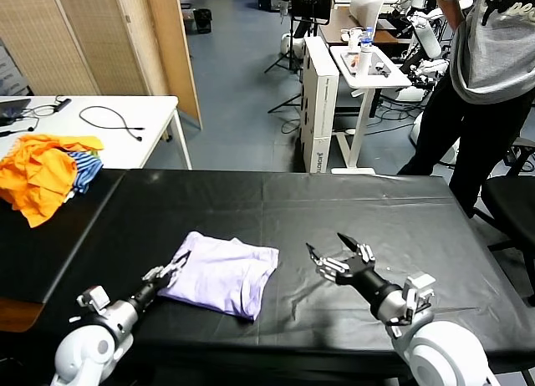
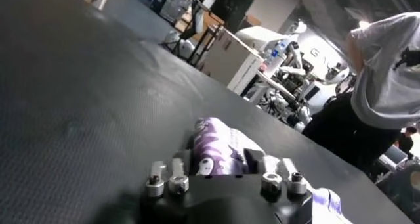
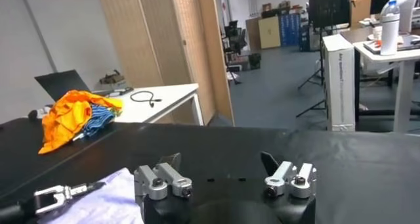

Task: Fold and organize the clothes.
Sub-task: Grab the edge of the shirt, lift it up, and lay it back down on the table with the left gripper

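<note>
Item: T-shirt [image 1: 221, 275], pale lavender, folded into a rough rectangle on the black table [image 1: 334, 210], towards the near edge and left of centre. Its long axis runs roughly left to right, its right end slightly nearer the near edge.

Left gripper [image 1: 170, 269]: at the shirt's near-left edge, tips touching the cloth. In the left wrist view a bunched fold showing the purple print sits between the left gripper's [image 2: 221, 168] jaws, which are partly drawn in around it. Whether they truly pinch the cloth I cannot tell (they may be only closing on it).

Right gripper [image 1: 340, 254]: clear of the shirt, on the shirt's right side with bare table between, jaws spread wide and holding nothing. The left arm is plainly nearer, so I judge the coming move belongs to it.

Views compared: the head view gives the shirt's whole outline and both arms. The left wrist view alone shows the printed side. The right wrist view shows only a corner of the shirt [image 3: 108, 202] beside the left gripper's tip [image 3: 59, 194], plus its own open gripper [image 3: 223, 173].

Other: heap of orange and blue-striped garments [image 1: 46, 173], far left, well apart.
</note>
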You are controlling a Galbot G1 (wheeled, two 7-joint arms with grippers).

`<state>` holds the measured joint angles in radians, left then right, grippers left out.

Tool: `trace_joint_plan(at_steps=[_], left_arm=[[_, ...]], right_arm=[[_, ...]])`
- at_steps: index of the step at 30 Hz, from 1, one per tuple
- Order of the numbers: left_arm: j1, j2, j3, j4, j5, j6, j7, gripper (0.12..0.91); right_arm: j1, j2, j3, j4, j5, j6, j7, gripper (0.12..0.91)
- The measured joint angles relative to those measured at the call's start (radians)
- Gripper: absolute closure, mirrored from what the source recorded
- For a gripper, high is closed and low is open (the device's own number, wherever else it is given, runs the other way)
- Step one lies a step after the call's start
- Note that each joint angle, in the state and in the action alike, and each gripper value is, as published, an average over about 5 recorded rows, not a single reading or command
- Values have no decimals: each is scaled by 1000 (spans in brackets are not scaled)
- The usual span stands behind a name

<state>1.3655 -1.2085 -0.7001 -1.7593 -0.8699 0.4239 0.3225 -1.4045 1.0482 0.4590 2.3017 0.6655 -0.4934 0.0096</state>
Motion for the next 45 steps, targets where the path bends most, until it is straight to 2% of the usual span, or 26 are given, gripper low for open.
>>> trace_joint_plan(at_steps=[2, 5, 10, 14, 26, 31, 34, 39, 42, 45], left_arm=[[2, 0, 0, -4, 5, -2, -5, 726], [9, 0, -3, -17, 30, -13, -29, 836], [33, 18, -33, -61, 107, -19, -72, 844], [66, 52, -79, -102, 129, -18, -93, 845], [198, 201, -288, -219, 167, -27, -123, 845], [261, 274, -391, -287, 198, -28, -153, 845], [275, 290, -430, -341, 243, -4, -178, 845], [267, 250, -400, -461, 358, 64, -243, 845], [255, 192, -317, -527, 414, 99, -278, 845], [238, 116, -194, -555, 428, 117, -309, 845]], right_arm=[[-2, 1, 1, -1, -7, 0, 0, 118], [-11, 3, 8, -5, -26, -1, 3, 118], [-37, 3, 34, -25, -82, -28, 31, 118], [-60, 2, 51, -46, -107, -44, 49, 118], [-50, 11, 22, -97, -106, -44, 43, 118], [-39, 16, 9, -115, -105, -42, 43, 118], [-38, 21, 8, -117, -107, -42, 43, 118], [-55, 25, 17, -106, -116, -42, 43, 118], [-70, 29, 23, -97, -127, -43, 43, 118], [-86, 35, 26, -91, -139, -43, 43, 118]])
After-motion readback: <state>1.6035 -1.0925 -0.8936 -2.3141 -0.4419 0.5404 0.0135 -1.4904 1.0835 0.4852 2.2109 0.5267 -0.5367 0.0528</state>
